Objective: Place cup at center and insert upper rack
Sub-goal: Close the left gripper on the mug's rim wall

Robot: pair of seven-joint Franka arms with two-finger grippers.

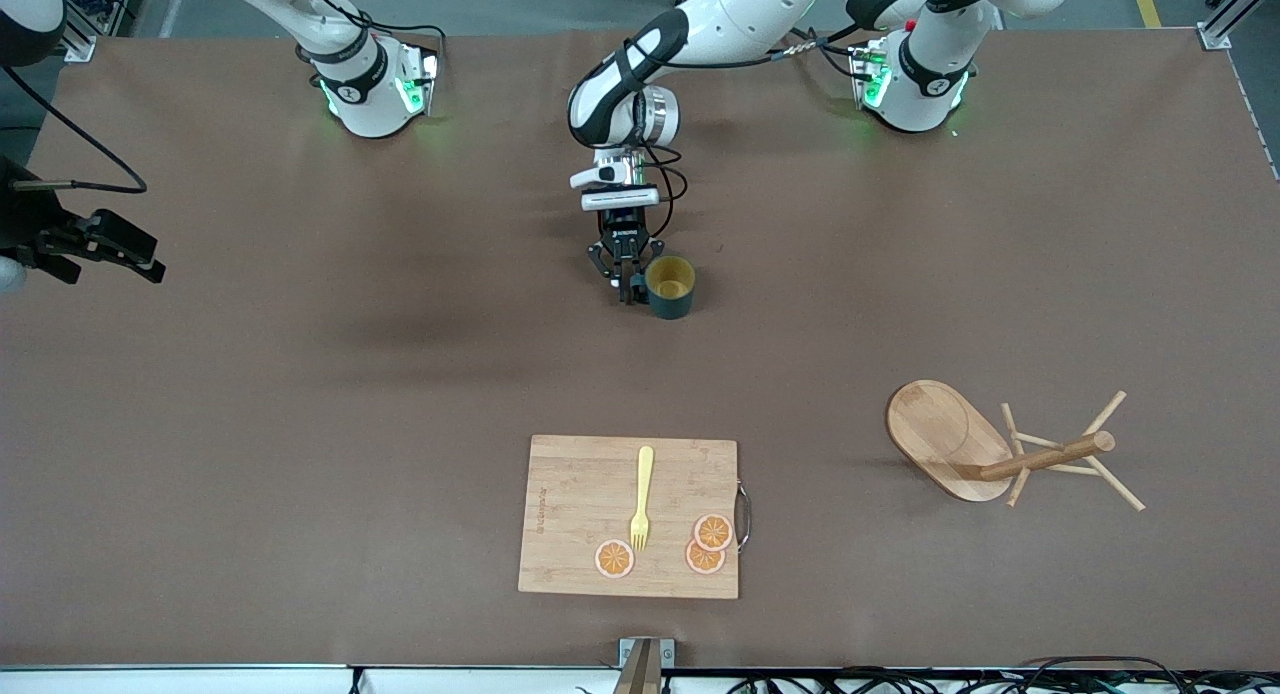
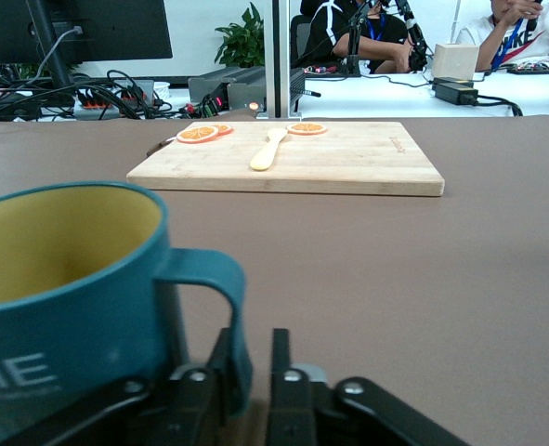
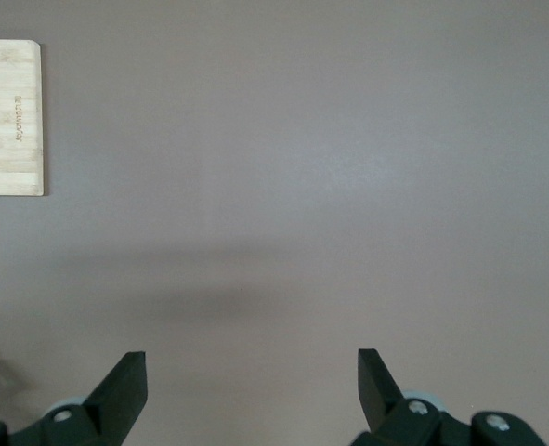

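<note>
Left fingers (image 2: 223, 372) are closing on the cup's (image 2: 65, 297) handle; right fingers (image 3: 125, 386) spread.

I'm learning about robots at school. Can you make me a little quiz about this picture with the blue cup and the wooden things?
1. True or false: the mug tree is standing upright.
2. What is the left gripper closing on? A) the fork B) the cup's handle C) an orange slice
3. Fill in: the fork lies on the cutting ____.

Key
1. True. It stands on its base, toward the left arm's end of the table.
2. B. The left wrist view shows the fingers on either side of the handle. The right gripper waits open over bare table.
3. board.
</note>
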